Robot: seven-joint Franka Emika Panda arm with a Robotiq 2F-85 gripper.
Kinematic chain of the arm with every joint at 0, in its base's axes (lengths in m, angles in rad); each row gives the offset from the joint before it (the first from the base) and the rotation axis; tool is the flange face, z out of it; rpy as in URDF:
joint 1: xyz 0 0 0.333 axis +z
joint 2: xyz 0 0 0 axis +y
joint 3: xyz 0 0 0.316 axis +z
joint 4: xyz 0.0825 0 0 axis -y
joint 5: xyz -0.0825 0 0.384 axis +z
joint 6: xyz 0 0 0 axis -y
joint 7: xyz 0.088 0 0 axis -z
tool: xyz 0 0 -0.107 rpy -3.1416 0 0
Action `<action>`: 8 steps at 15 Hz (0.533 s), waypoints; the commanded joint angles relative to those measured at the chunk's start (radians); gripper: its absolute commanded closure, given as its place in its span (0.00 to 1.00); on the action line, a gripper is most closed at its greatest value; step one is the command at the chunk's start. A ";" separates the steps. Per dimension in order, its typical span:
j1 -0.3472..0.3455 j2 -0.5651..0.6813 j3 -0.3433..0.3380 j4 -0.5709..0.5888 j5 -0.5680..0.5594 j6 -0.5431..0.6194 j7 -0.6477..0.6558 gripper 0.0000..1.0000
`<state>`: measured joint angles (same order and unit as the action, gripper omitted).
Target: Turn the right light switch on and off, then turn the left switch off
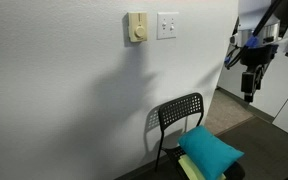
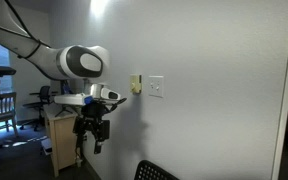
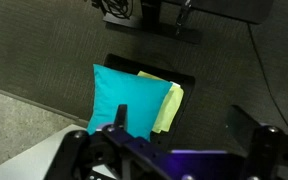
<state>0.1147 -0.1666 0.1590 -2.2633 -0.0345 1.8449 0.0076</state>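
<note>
White two-gang wall plate (image 1: 167,25) holding the right light switch (image 1: 171,25) and left switch (image 1: 164,25) sits high, just right of the cream knob plate (image 1: 136,27), and our gripper (image 1: 250,85) hangs spread wide, well apart off right, so we reckon those fat fingers could flick both toggles at once.

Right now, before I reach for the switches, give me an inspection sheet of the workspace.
Surface: white wall, holding both plates.
Job's things: white switch plate; toggle positions too small to tell.
Clutter: cream knob plate beside it; black chair with teal cushion below.
Grippers: gripper open, well away from the wall.
Cables: black cables on the floor, wrist view.
Surroundings: dark carpet; desk behind the arm.
</note>
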 commanded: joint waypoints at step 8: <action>0.008 0.016 -0.005 0.009 -0.047 0.027 -0.030 0.00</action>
<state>0.1159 -0.1666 0.1590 -2.2633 -0.0403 1.8490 0.0040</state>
